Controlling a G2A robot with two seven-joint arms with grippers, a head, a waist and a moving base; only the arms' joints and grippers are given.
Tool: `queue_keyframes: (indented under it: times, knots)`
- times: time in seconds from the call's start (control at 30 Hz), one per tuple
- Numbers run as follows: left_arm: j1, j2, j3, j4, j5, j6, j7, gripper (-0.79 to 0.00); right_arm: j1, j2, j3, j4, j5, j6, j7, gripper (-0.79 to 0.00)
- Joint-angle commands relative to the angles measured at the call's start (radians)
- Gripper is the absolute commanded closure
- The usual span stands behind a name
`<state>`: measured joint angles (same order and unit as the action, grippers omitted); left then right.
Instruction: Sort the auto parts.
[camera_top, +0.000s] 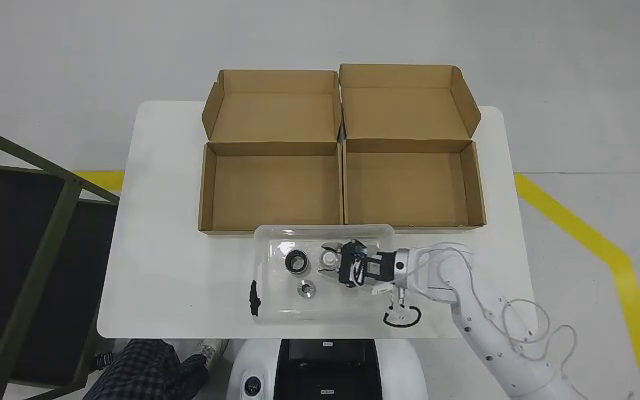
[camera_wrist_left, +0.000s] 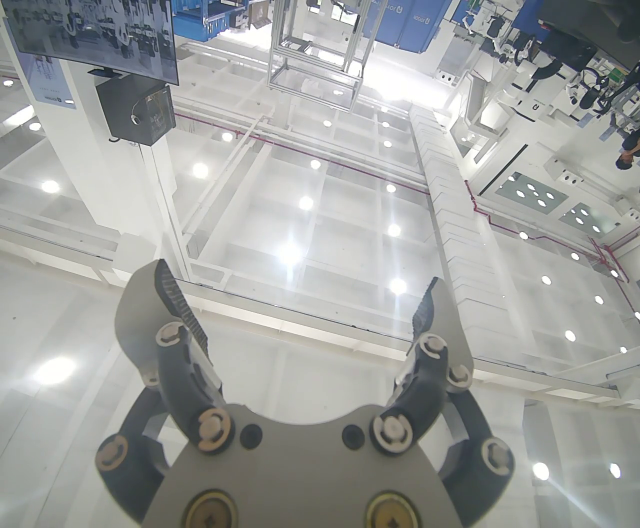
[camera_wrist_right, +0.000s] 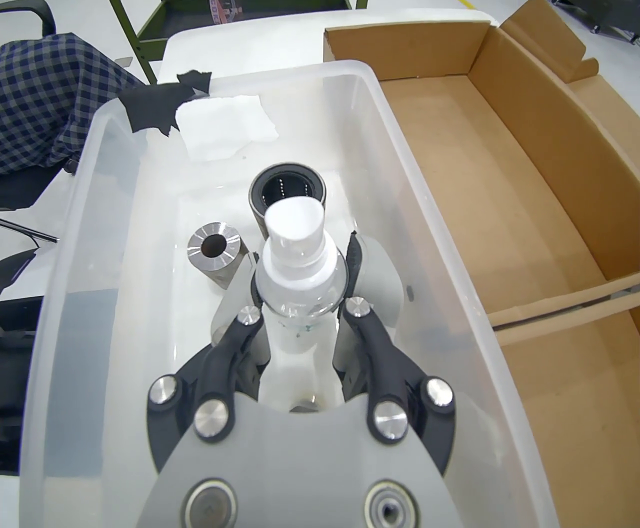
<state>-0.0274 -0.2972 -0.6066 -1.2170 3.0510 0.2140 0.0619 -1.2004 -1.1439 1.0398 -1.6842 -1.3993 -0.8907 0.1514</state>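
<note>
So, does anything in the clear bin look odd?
The right gripper is shut on a white spray bottle, hardly an auto part like the black bearing and metal bushing beside it. A torn black scrap sits on the bin rim.

White-capped spray bottle (camera_wrist_right: 295, 260) upright in clear bin (camera_wrist_right: 400, 150), black bearing (camera_wrist_right: 285, 186), steel bushing (camera_wrist_right: 216, 247) beside it
</note>
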Motion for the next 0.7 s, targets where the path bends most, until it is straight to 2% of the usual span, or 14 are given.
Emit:
queue_keyframes:
  times: [0.0, 0.3, 0.67]
  knots:
    - [0.0, 0.0, 0.0, 0.0, 0.0, 0.0, 0.0, -0.785, -0.002, 0.002, 0.006, -0.015, 0.003, -0.005, -0.005, 0.0]
    - [0.0, 0.0, 0.0, 0.0, 0.0, 0.0, 0.0, -0.785, -0.04, 0.015, 0.061, -0.115, 0.062, -0.003, -0.071, 0.0]
    - [0.0, 0.0, 0.0, 0.0, 0.0, 0.0, 0.0, -0.785, -0.048, 0.011, 0.115, -0.123, 0.242, 0.072, -0.267, 0.0]
